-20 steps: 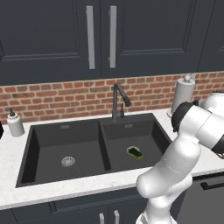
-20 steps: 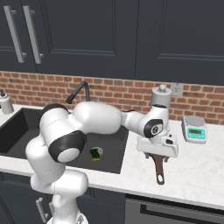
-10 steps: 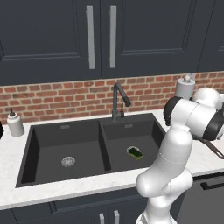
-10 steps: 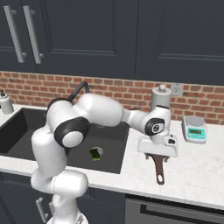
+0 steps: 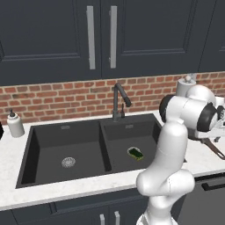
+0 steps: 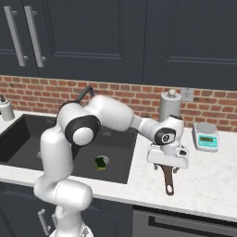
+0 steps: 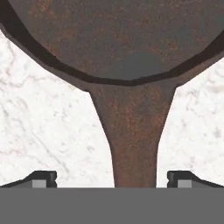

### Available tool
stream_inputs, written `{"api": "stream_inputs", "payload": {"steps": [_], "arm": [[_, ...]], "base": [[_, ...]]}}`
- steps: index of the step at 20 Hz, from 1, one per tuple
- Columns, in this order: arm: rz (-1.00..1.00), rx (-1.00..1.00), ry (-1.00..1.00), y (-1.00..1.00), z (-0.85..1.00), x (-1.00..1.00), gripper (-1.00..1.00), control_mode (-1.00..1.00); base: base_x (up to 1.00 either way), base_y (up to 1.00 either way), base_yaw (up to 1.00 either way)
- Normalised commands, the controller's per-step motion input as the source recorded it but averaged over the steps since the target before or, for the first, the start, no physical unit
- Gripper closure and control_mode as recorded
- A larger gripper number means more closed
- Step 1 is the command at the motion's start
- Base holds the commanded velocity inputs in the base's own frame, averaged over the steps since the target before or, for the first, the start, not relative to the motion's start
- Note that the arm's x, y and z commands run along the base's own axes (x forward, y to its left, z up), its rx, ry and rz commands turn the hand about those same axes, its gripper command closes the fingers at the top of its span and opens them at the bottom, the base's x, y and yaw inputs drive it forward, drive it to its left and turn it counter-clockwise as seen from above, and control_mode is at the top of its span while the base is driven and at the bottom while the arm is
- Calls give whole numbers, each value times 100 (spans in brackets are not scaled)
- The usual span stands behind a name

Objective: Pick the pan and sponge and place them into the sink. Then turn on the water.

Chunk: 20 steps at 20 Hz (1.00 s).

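Gripper (image 7: 112, 177) was down over the pan (image 6: 167, 178) handle, jaws wide apart, one fingertip (image 7: 43, 178) on each side of the handle with bare counter between tip and handle, nothing clamped. Pan sat on the white marble counter (image 6: 208, 185) right of the sink (image 5: 30, 149), handle pointing toward the counter's front edge; the hand covered most of the pan bowl in the right base view. Sponge (image 5: 135, 153) lay in the right basin, green side up, near the drain. Left basin held just its silver drain (image 5: 68, 162). Black faucet (image 5: 118, 100) stood behind the divider. Around the pan: a paper towel roll at the brick backsplash behind the hand, a small kitchen scale (image 6: 206, 136) further right, well apart from the handle. Soap dispenser (image 5: 15, 124) sat on the counter left of the sink. The arm's own elbow blocked part of the right basin edge in the left base view
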Motion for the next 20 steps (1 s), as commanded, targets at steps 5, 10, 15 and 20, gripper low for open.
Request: {"api": "stream_inputs", "payload": {"steps": [5, 10, 15, 20], "arm": [[0, 0, 0, -5, -27, 22, -100, -100], [0, 0, 0, -22, -35, 34, -100, -100], [0, 0, -1, -37, -39, 36, -100, -100], [0, 0, 0, -10, -26, 18, -100, -100]], "base": [[0, 0, 0], [0, 0, 0], [0, 0, 0], [0, 0, 0]]}}
